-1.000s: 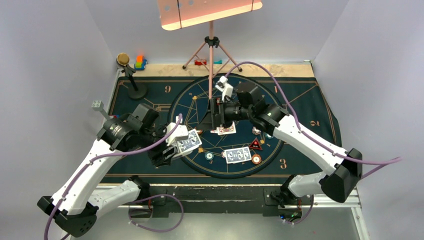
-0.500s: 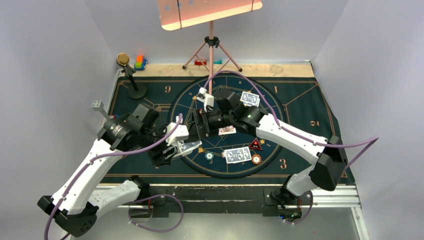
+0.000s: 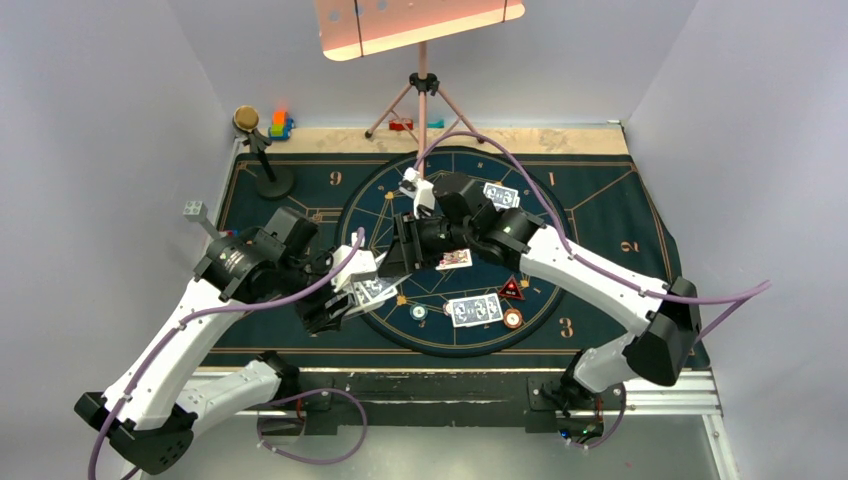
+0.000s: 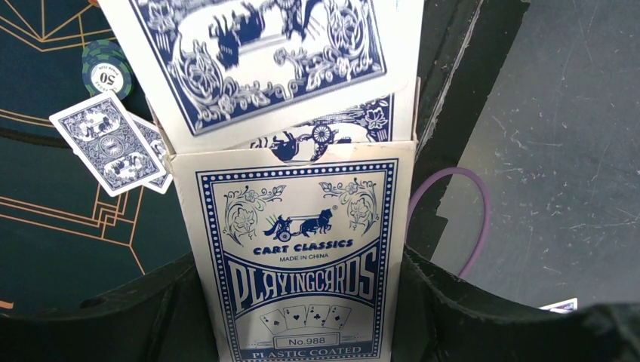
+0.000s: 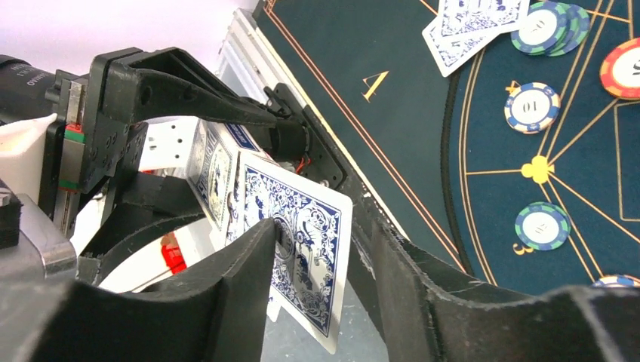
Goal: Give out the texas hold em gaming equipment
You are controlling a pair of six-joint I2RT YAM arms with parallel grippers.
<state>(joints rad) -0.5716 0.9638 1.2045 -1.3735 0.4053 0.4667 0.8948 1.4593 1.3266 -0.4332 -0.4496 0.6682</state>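
Note:
My left gripper (image 4: 298, 305) is shut on a blue-and-white playing card box (image 4: 302, 256), held above the mat's near left part (image 3: 372, 292). Cards stick out of the box's open end. My right gripper (image 5: 321, 234) reaches in from the right (image 3: 388, 268) with one of these cards between its jaws. The left finger (image 5: 241, 279) touches the card; the right finger stands off it with a gap, so the gripper is open. Two face-down cards (image 3: 474, 309), a face-up card (image 3: 454, 259), another card (image 3: 500, 195), a teal chip (image 3: 419, 312), an orange chip (image 3: 513, 318) and the triangular marker (image 3: 511, 289) lie on the mat.
A dark mat (image 3: 620, 220) with gold lines covers the table. The pink tripod stand (image 3: 422, 100) rises at the back centre, a black stand (image 3: 262, 150) and coloured blocks (image 3: 280, 125) at the back left. More chips (image 5: 532, 107) and cards (image 5: 472, 23) lie beyond the right gripper.
The right arm has swung left from the mat's centre to the box. Its jaws have narrowed round one protruding card. The left arm has stayed put with the box.

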